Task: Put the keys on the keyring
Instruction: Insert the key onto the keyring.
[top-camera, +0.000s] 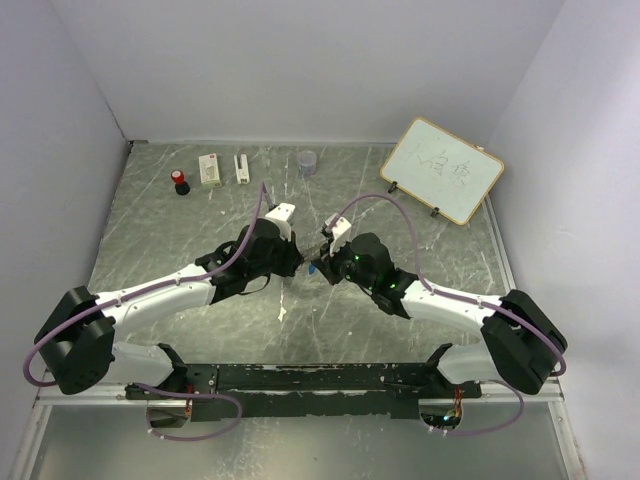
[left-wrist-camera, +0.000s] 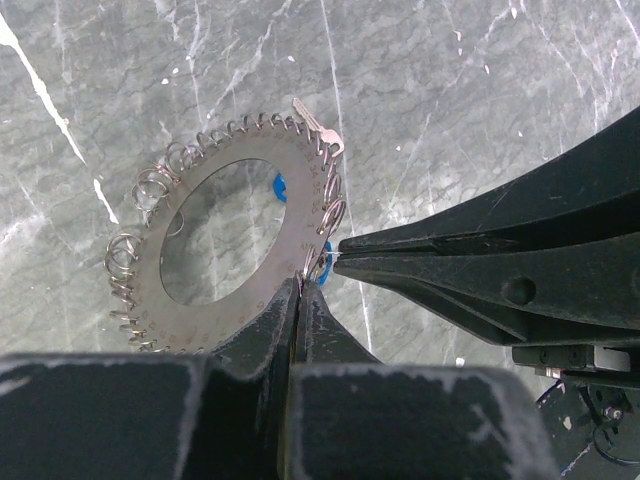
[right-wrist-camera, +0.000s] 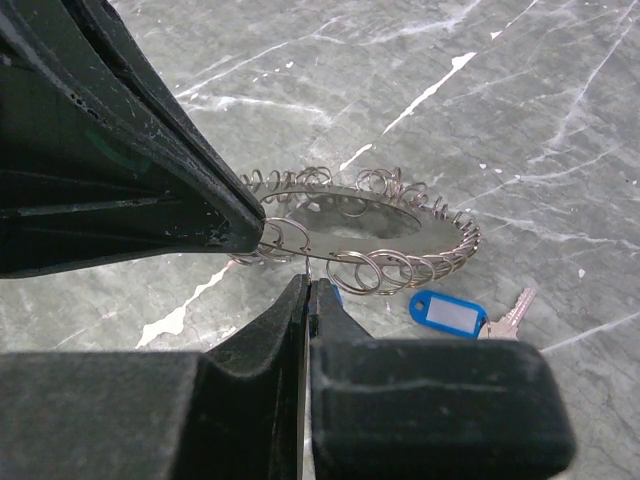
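Note:
The keyring (left-wrist-camera: 215, 322) is a flat metal ring rimmed with many small wire loops, held just above the marble table. It also shows in the right wrist view (right-wrist-camera: 420, 232). My left gripper (left-wrist-camera: 302, 285) is shut on its near rim. My right gripper (right-wrist-camera: 308, 285) is shut on a thin wire loop at the rim, with a blue piece (left-wrist-camera: 325, 258) right behind its fingers. A blue-tagged (right-wrist-camera: 447, 314) silver key (right-wrist-camera: 510, 312) lies beside the ring. In the top view both grippers (top-camera: 300, 262) (top-camera: 322, 262) meet tip to tip at mid-table.
At the back stand a small grey cup (top-camera: 307, 160), two white boxes (top-camera: 210, 168) (top-camera: 241, 167) and a red-topped black object (top-camera: 180, 182). A whiteboard (top-camera: 442, 170) leans at the back right. Walls close in the table on three sides.

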